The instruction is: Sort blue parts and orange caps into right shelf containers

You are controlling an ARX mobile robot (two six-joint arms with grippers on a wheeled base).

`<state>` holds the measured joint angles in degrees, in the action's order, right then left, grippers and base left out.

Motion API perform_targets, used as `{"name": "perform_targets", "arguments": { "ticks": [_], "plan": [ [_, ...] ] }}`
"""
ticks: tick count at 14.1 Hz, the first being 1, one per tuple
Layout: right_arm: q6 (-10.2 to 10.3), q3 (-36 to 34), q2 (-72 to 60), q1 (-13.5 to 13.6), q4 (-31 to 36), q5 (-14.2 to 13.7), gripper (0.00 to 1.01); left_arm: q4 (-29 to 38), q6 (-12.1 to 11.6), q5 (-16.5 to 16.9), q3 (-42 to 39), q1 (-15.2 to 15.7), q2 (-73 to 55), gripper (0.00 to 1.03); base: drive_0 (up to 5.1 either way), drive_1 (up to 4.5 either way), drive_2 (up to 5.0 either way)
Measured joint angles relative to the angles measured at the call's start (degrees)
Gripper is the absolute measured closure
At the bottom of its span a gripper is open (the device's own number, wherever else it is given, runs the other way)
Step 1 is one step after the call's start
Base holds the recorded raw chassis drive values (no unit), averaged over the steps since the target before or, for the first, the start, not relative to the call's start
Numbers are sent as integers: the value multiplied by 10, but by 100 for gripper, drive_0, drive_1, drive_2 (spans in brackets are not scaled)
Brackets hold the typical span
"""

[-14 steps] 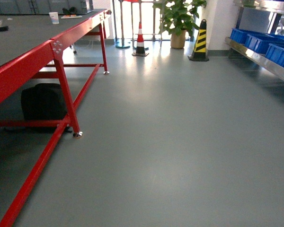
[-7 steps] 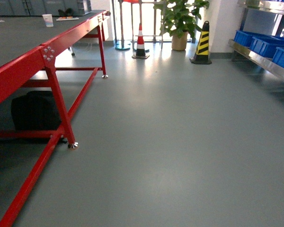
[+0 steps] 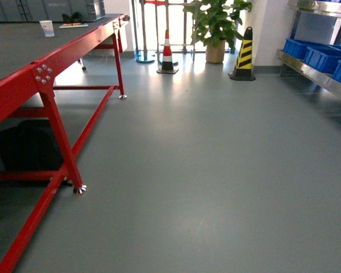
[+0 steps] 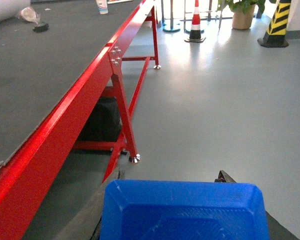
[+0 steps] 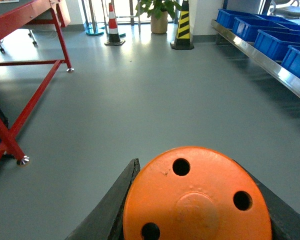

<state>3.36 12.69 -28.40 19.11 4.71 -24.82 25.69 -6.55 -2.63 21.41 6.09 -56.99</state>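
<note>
one blue part [image 4: 184,210] in left claw [image 4: 170,200], one orange cap [image 5: 196,200] in right claw [image 5: 190,200].

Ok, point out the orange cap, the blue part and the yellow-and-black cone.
orange cap [image 5: 197,197]: right wrist view, on its flat holed top.
blue part [image 4: 182,210]: left wrist view, on its top face.
yellow-and-black cone [image 3: 244,54]: head view, on its striped side.

Orange cap [image 5: 197,200], blue part [image 4: 184,210], red table [image 3: 28,85], yellow-black cone [image 3: 244,54].
</note>
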Motion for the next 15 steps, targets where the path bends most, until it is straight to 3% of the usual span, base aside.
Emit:
{"name": "perform_targets", "arguments": {
  "ticks": [15],
  "plan": [
    [0,0,0,0,0,0,58,-1,0,0,0,0,0,59,1,430,-428]
  ]
}}
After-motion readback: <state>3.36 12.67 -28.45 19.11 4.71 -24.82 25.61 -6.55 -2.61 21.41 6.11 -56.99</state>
